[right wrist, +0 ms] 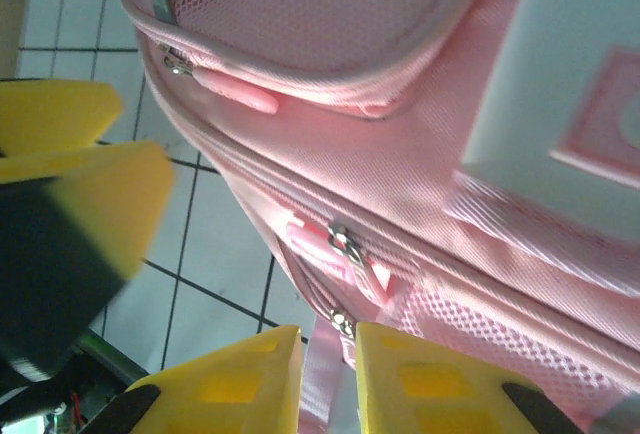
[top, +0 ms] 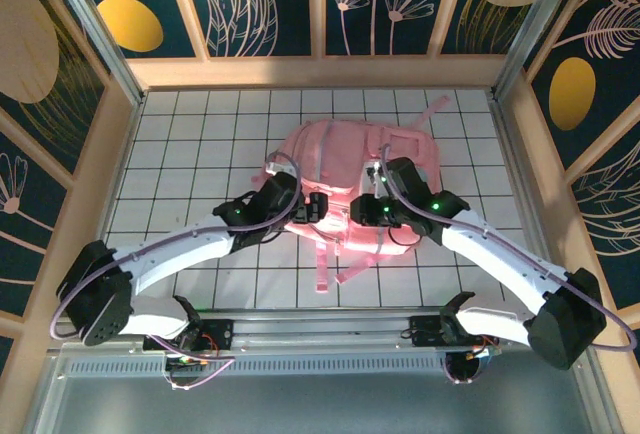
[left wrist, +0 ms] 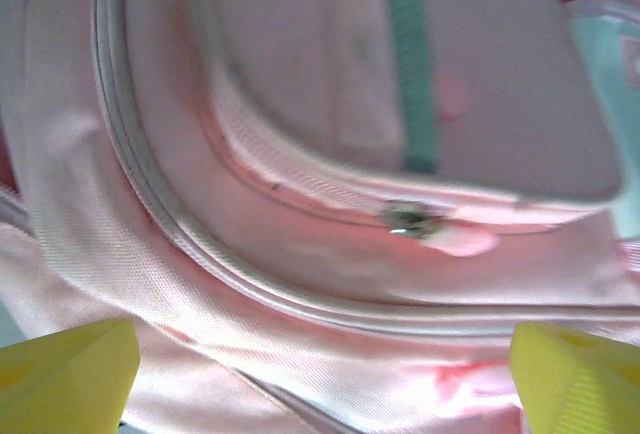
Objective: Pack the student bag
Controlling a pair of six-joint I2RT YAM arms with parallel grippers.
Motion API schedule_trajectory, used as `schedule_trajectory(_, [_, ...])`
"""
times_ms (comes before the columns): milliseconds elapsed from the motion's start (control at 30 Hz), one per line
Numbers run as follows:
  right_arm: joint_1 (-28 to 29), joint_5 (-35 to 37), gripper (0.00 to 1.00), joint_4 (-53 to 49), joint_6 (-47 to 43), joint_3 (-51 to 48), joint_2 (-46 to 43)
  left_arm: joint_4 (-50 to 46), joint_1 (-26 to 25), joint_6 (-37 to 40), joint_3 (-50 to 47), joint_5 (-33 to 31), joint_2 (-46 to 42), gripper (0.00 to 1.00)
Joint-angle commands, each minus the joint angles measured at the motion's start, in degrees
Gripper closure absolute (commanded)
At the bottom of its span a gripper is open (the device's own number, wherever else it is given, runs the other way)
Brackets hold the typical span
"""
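Observation:
The student bag (top: 345, 179), a large pink backpack, lies flat in the middle of the tiled table. Both grippers hover at its near edge. My left gripper (top: 318, 206) stands wide open just above the pink fabric (left wrist: 300, 284), its yellow fingertips (left wrist: 70, 369) far apart and a metal zipper slider (left wrist: 410, 219) ahead of it. My right gripper (right wrist: 328, 339) has its yellow fingers (right wrist: 430, 374) almost together, with a pink zipper pull ribbon (right wrist: 322, 374) running between them below a slider (right wrist: 343, 324). A blurred finger of the left gripper (right wrist: 80, 184) shows at the left of the right wrist view.
The bag's pink straps (top: 330, 269) trail toward the arm bases. White tiles (top: 190, 144) lie free to the left, right and behind the bag. Wooden walls (top: 320, 69) enclose the table, and a metal rail (top: 320, 329) runs along the near edge.

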Motion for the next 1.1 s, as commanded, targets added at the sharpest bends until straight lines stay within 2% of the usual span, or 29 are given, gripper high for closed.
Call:
schedule_trajectory(0, [0.8, 0.0, 0.76, 0.7, 0.9, -2.0, -0.9, 0.3, 0.2, 0.0, -3.8, 3.0, -3.9, 0.06])
schedule_trajectory(167, [2.2, -1.4, 0.64, 6.0, 5.5, -4.6, 2.2, 0.0, 0.1, -3.0, -9.5, 6.5, -8.1, 0.08])
schedule_trajectory(333, [2.6, 0.2, 0.63, 8.4, 8.0, -5.0, 3.7, 0.6, 0.1, -5.0, -13.4, 8.2, -12.6, 0.09])
schedule_trajectory(467, [2.6, 0.5, 0.63, 9.9, 8.9, -5.3, 3.7, 2.7, -2.2, -6.6, -14.0, 10.7, -9.6, 0.10])
schedule_trajectory(567, [2.8, 0.4, 0.63, 10.5, 9.2, -5.8, 5.0, 3.9, -5.4, -7.4, -13.0, 10.5, -6.1, 0.11])
schedule_trajectory(733, [2.8, 2.8, 0.63, 10.5, 9.9, -5.3, 6.8, 4.9, -7.3, -8.1, -12.2, 10.0, -2.6, 0.11])
schedule_trajectory(900, [2.6, 6.0, 0.63, 7.0, 6.1, 2.7, 7.4, 4.4, -7.4, -9.5, -13.4, 7.0, -6.1, 0.10])
schedule_trajectory(1067, [2.5, 3.5, 0.71, 4.2, 2.4, 13.2, 14.8, 3.3, -7.4, -10.2, -15.3, 4.4, -8.8, 0.10])
